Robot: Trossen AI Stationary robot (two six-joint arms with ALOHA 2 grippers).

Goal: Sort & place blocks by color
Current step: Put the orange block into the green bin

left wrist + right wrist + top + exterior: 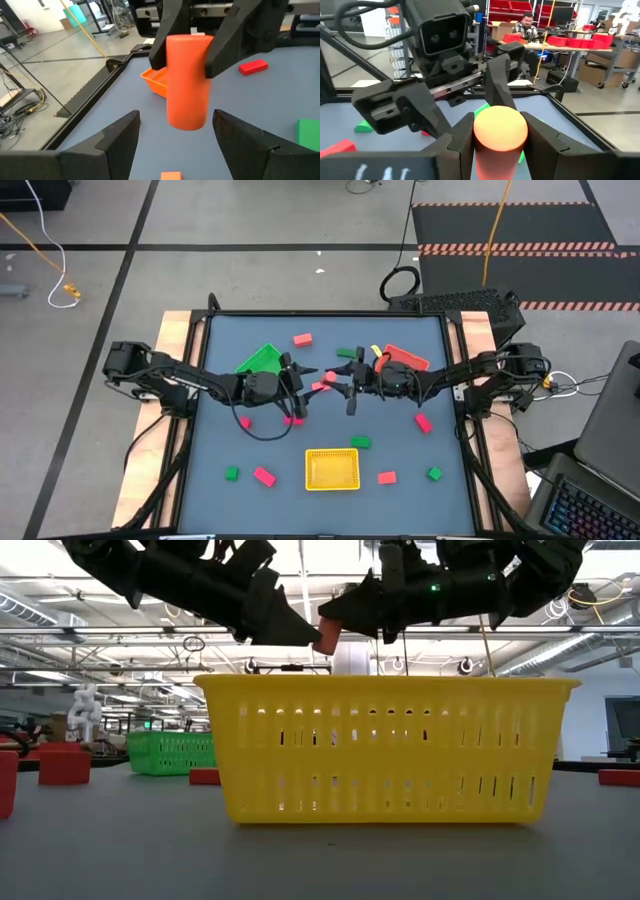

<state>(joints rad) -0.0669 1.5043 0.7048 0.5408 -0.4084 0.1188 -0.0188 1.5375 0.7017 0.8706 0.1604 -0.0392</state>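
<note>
The right gripper (500, 137) is clenched on a salmon-pink cylinder block (500, 131), its two dark fingers (462, 137) pressed against the block's sides. Facing it, the left gripper (175, 132) stands released — its fingers (122, 132) spread on either side of the block's free end, not touching it. The two grippers meet above the middle of the table (330, 415), the block raised well off the surface between them.

Other blocks lie scattered on the table: a red one (302, 338) at the far side, a red one (423, 422) to the right, a green one (361, 442) just beyond the yellow tray (332, 469), and green (232, 473) and red (264, 476) pieces near the front left. The green tray (262, 360) sits far left of centre — the red tray (405, 358) far right, partly under the right arm.
</note>
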